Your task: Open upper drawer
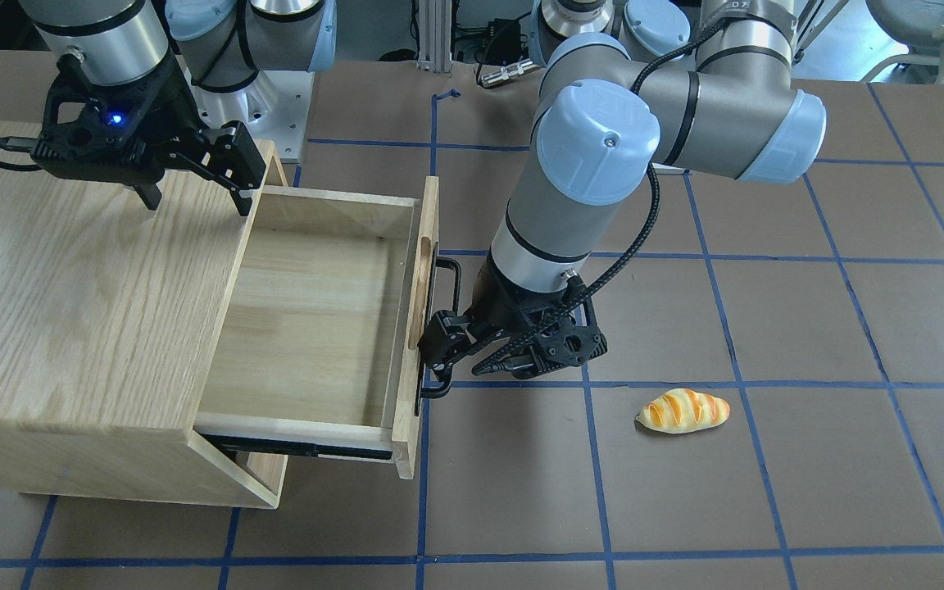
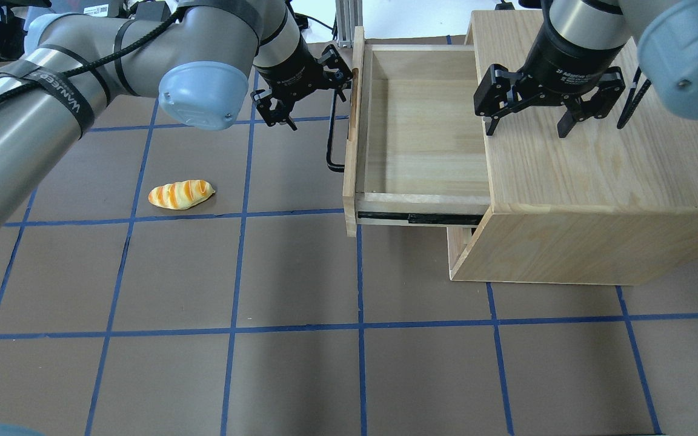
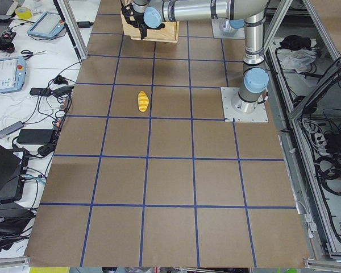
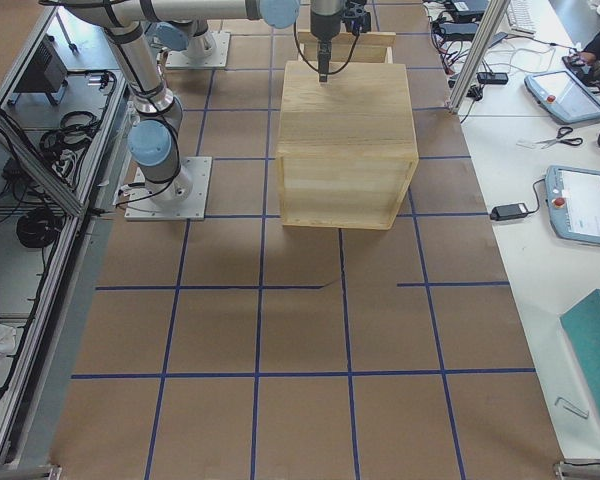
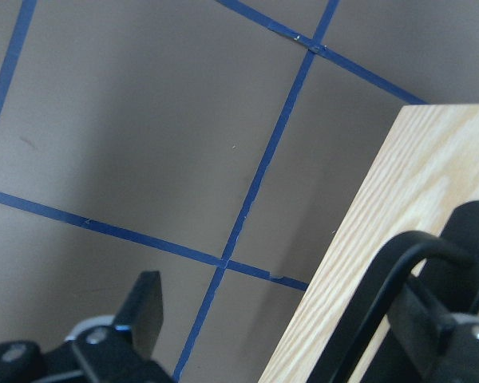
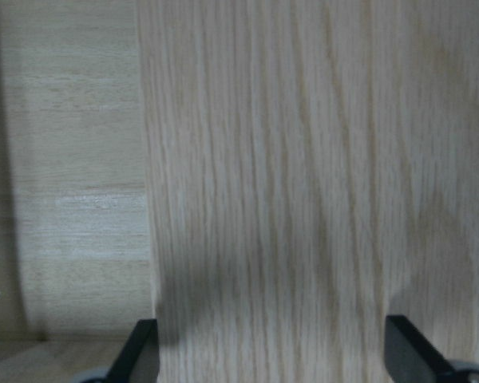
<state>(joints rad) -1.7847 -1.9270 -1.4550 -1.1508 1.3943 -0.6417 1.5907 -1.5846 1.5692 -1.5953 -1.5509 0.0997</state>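
Observation:
The upper drawer (image 1: 316,328) is pulled well out of the light-oak cabinet (image 1: 70,303) and is empty; it also shows in the overhead view (image 2: 422,127). Its black bar handle (image 1: 457,283) runs along the slotted front. My left gripper (image 1: 457,360) is open at one end of the handle (image 2: 331,142), fingers spread. In the left wrist view the handle (image 5: 391,271) lies against the right finger (image 5: 455,263), and the other finger (image 5: 144,307) is well apart. My right gripper (image 2: 528,124) is open and empty, hovering over the cabinet top (image 2: 597,157) near its front edge.
A toy bread loaf (image 1: 683,410) lies on the brown mat, apart from the drawer; it also shows in the overhead view (image 2: 180,194). A black slide rail (image 2: 415,218) shows under the drawer's side. Blue tape lines grid the table.

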